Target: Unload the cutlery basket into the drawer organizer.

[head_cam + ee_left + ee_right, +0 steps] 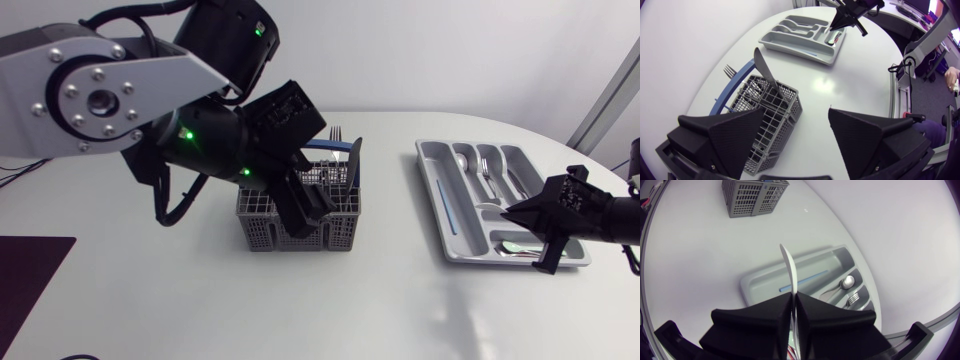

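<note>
- The left fingers point(305, 205) are spread wide and hold nothing.
- Under them on the worktop point(400, 300) is the basket point(775, 120), with a knife point(765, 67) and a fork point(729, 70) upright in it.
- The right fingers point(788, 302) are clamped on a pale utensil point(789, 267), which sticks out ahead of them.
- The organizer point(760, 285) lies just below the right fingers.
</note>
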Robot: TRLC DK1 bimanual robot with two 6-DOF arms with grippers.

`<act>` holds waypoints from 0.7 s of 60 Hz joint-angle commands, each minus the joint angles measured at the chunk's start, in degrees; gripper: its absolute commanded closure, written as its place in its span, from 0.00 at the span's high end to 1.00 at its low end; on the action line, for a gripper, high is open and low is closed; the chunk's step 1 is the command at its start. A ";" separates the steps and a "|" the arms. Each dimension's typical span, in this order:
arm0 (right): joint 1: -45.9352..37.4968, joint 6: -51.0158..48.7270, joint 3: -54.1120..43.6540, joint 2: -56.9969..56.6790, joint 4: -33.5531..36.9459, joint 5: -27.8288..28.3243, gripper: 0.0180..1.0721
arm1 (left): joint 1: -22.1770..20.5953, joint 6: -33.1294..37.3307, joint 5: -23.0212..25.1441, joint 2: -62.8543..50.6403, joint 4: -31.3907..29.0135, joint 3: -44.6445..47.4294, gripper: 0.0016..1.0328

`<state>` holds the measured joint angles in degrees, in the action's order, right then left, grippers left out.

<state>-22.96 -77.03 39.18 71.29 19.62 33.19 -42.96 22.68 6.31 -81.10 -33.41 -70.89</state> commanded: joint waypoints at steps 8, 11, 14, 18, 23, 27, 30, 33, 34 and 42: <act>-5.69 -13.23 7.76 12.39 5.26 0.74 0.11 | -0.81 2.20 -1.65 2.61 4.14 4.71 0.88; -6.39 -15.78 9.25 14.76 7.01 0.21 0.09 | -0.90 2.37 -1.82 2.70 4.76 5.15 0.88; -7.19 -18.77 11.18 17.48 9.12 -0.14 0.09 | -1.25 2.55 -2.44 2.79 5.46 5.59 0.88; -8.06 -22.55 14.26 21.70 11.85 -1.20 0.09 | -1.86 3.08 -3.14 2.97 7.22 6.64 0.88; -8.50 -25.62 17.77 25.57 15.54 -2.52 0.09 | -2.39 3.25 -3.93 3.05 8.36 7.17 0.88; -8.77 -27.03 19.97 28.12 16.95 -3.92 0.09 | -3.01 3.51 -4.64 3.05 9.33 7.70 0.88; -8.86 -27.56 21.47 29.79 17.56 -4.98 0.09 | -3.18 3.69 -4.81 3.14 9.77 7.96 0.88; -8.94 -28.26 23.05 31.19 18.70 -6.21 0.09 | -3.45 3.87 -4.90 3.23 10.12 8.23 0.88; -8.94 -28.43 23.49 31.72 19.06 -6.65 0.09 | -3.45 4.04 -4.90 3.23 10.21 8.23 0.88; -9.03 -30.89 28.94 35.50 26.26 -9.02 0.09 | -3.71 4.31 -5.69 3.23 11.52 8.75 0.88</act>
<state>-31.62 -104.31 65.39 104.22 43.09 25.10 -46.22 25.80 1.06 -79.09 -22.87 -63.51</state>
